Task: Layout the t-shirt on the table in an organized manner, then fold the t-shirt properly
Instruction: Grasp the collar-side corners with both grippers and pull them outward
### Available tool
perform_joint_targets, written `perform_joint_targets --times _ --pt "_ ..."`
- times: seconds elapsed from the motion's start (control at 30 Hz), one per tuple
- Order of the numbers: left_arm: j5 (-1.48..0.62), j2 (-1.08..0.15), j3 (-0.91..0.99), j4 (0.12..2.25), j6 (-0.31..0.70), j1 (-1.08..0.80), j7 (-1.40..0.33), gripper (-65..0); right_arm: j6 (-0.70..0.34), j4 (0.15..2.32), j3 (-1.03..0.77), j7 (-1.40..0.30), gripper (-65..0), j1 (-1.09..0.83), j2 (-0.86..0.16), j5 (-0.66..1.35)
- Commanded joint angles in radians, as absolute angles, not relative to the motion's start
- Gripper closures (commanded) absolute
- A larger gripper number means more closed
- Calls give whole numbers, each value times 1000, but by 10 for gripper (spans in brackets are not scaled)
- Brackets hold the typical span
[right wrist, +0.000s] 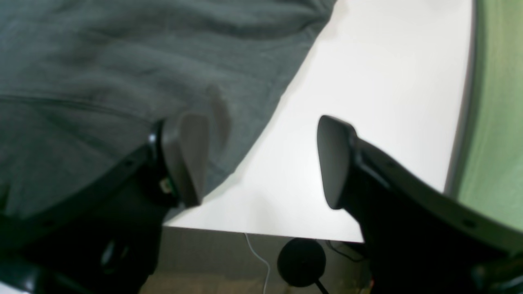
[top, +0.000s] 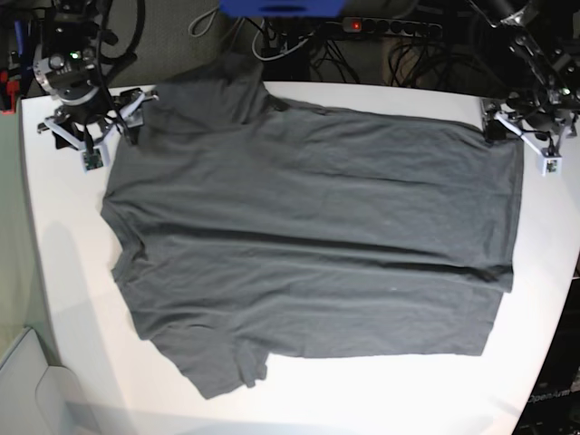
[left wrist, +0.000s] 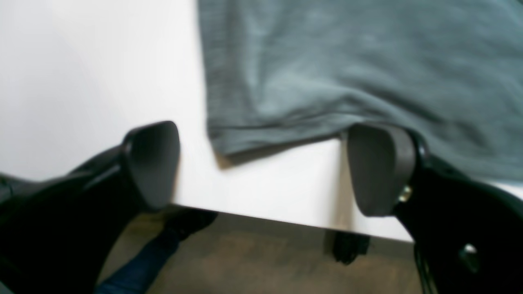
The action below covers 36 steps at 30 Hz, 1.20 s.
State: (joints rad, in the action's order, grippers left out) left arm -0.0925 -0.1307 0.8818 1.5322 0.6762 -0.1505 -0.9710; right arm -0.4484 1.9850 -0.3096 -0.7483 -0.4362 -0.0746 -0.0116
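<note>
Well, the t-shirt (top: 308,245) lies spread flat across the middle of the table (top: 63,299), taking up most of its top, lying sideways in the base view with its hem on that view's right. One sleeve reaches toward the table's near edge and the other toward its far edge. The cloth is mostly smooth, with a few long creases running along its length. The right gripper (top: 91,122) sits at the table's far corner beside the shirt's upper sleeve, and in its wrist view its jaws stand wide apart with nothing between them: one finger (right wrist: 186,157) is over the grey cloth (right wrist: 122,81) and the other is over bare white table (right wrist: 367,102). The left gripper (top: 535,127) is at the opposite far corner, by the shirt's hem. Its jaws are also spread wide and hold nothing; one finger (left wrist: 378,167) is right against the shirt's far side edge, though I cannot tell if it touches, and the other hangs over bare table (left wrist: 81,73) near the table's edge. Past that edge, a person's shoe (left wrist: 188,222) shows on the floor.
</note>
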Motion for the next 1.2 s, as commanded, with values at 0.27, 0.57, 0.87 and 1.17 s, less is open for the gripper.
perform_joint_targets --times 0.27,0.57,0.87,1.17 --pt "-102 -143 883 1504 674 -117 -960 -639 -450 2000 -315 -728 -419 -437 -82 -5" --pt "-93 -153 881 1448 674 -67 -958 -288 -450 1972 -315 -727 -419 -429 -85 -7" --pt "-99 -156 881 1425 674 -58 -958 -109 -450 1972 -315 -731 -422 -427 -85 -7" --pt "-93 -156 881 1425 674 -64 -958 -107 -453 1975 -315 -802 -424 -440 -81 -4"
